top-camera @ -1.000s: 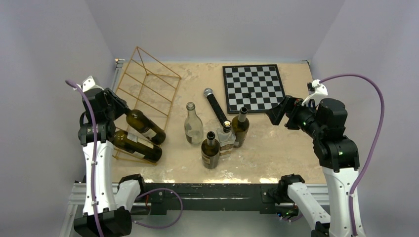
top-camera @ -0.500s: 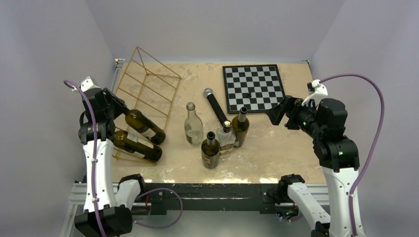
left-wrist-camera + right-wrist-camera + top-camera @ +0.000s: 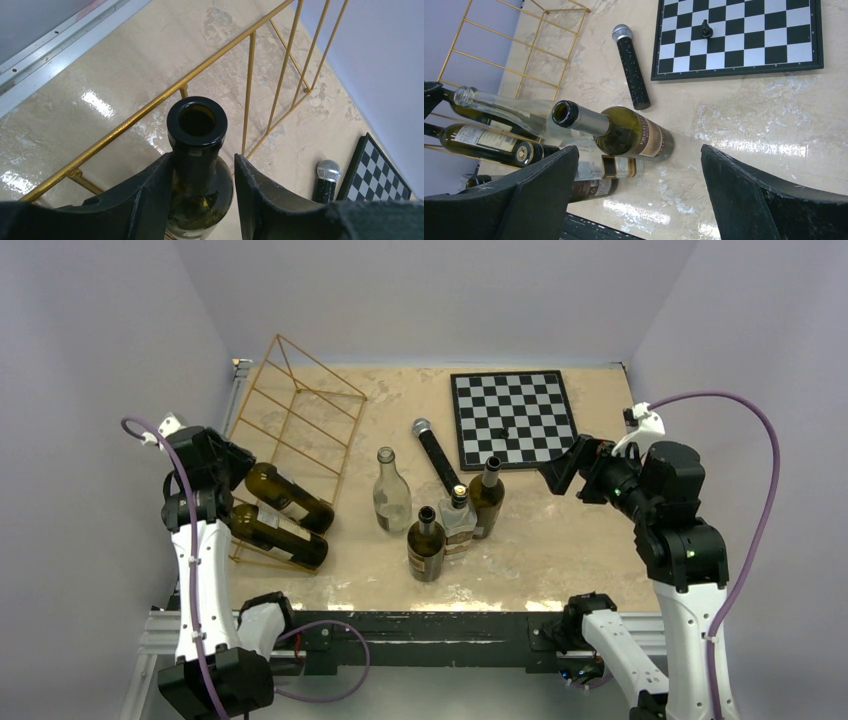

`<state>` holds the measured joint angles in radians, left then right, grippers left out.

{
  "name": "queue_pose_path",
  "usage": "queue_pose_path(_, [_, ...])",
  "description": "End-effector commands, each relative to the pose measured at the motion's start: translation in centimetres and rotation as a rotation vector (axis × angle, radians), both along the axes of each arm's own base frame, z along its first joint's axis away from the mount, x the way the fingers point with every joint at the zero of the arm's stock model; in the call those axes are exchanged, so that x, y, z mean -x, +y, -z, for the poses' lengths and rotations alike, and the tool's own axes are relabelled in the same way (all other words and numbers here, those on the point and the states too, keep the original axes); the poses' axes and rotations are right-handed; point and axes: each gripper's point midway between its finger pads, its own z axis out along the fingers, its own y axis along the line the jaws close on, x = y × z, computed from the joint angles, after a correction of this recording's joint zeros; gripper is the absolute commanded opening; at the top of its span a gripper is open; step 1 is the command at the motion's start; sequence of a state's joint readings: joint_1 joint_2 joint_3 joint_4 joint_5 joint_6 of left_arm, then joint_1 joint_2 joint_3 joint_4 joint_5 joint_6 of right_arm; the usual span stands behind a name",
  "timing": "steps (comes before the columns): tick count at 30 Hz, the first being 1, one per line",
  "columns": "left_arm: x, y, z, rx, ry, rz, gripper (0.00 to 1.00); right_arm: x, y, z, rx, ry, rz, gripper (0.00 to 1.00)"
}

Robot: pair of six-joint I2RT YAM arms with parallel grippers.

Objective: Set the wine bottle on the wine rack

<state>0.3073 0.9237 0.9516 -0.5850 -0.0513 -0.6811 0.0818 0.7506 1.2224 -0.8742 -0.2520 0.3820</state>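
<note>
The gold wire wine rack [image 3: 300, 400] stands at the table's left; its bars show in the left wrist view [image 3: 248, 90]. A dark green wine bottle [image 3: 290, 498] lies on the rack's near end, its open mouth [image 3: 197, 120] toward my left wrist. My left gripper [image 3: 232, 465] [image 3: 202, 175] is open round its neck: the left finger touches it and a gap shows at the right finger. A second dark bottle [image 3: 275, 537] lies on the rack below it. My right gripper [image 3: 562, 468] [image 3: 639, 150] is wide open and empty, above the table right of the standing bottles.
Several bottles stand mid-table: a clear one [image 3: 391, 495], a brown one [image 3: 426, 545], a squat clear one [image 3: 459, 520] and a green one [image 3: 487, 500]. A black microphone [image 3: 438, 458] lies behind them, next to a chessboard [image 3: 513, 418] with one dark piece.
My left arm has moved down a little. The dark bottle has settled lower onto the rack, and the jaws have eased off its neck. The right arm has not moved.
</note>
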Motion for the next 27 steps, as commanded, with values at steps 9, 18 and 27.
queue_pose_path(9, [1.3, 0.8, -0.1, 0.055, -0.022, -0.121, 0.73, -0.1, 0.0, -0.3, -0.009, -0.023, 0.003, 0.97])
queue_pose_path(18, [2.4, 0.6, -0.4, 0.09, -0.02, -0.164, 0.94, 0.2, 0.4, -1.1, -0.028, -0.05, -0.017, 0.98])
queue_pose_path(27, [4.0, -0.3, -4.0, 0.064, -0.071, -0.128, 0.95, 0.6, 0.5, -1.1, -0.035, -0.049, -0.024, 0.99])
